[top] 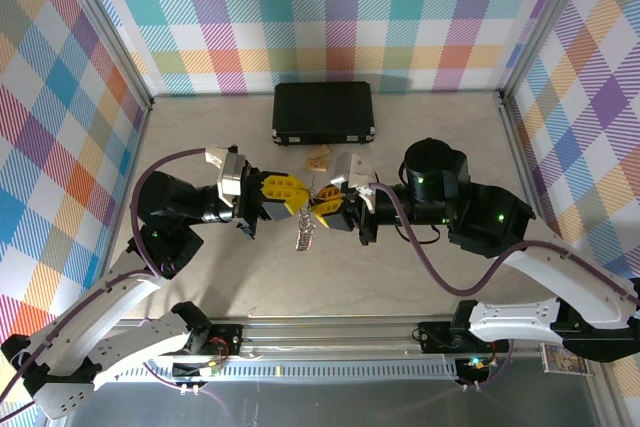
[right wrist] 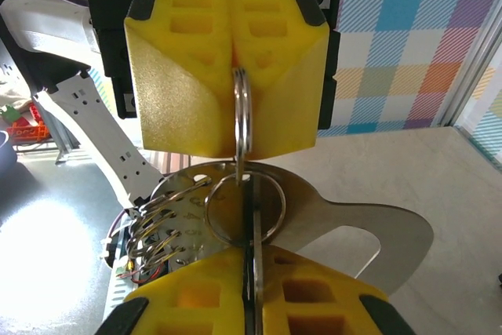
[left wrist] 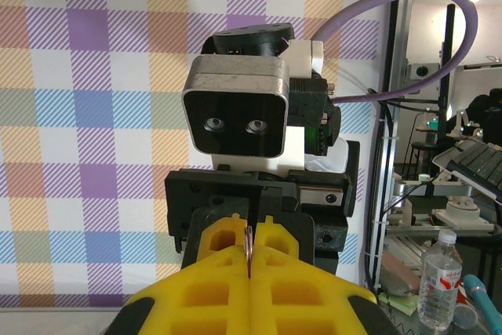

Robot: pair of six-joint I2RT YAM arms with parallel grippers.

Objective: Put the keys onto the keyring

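meeting tip to tip above the middle of the table (top: pixel 250 282), the two grippers seem set to share one job: each pins a part of the metal so the coil can be worked while nothing swings. nearest in its own wrist view, the right gripper (right wrist: pixel 252 271) is clamped tight on a thin metal edge (right wrist: pixel 253 229); whether that is a ring or part of the plate i cannot tell. just beyond hangs the keyring (right wrist: pixel 365 233), a flat silver loop with a row of small rings along one side, held in the air between the arms. above it the left gripper (right wrist: pixel 234 103) is pinched fully on a ring (right wrist: pixel 242 127) seen edge-on, which links down to the keyring. farther back lie a tan piece (top: pixel 318 159) and, by the far wall, a black case (top: pixel 323 113).
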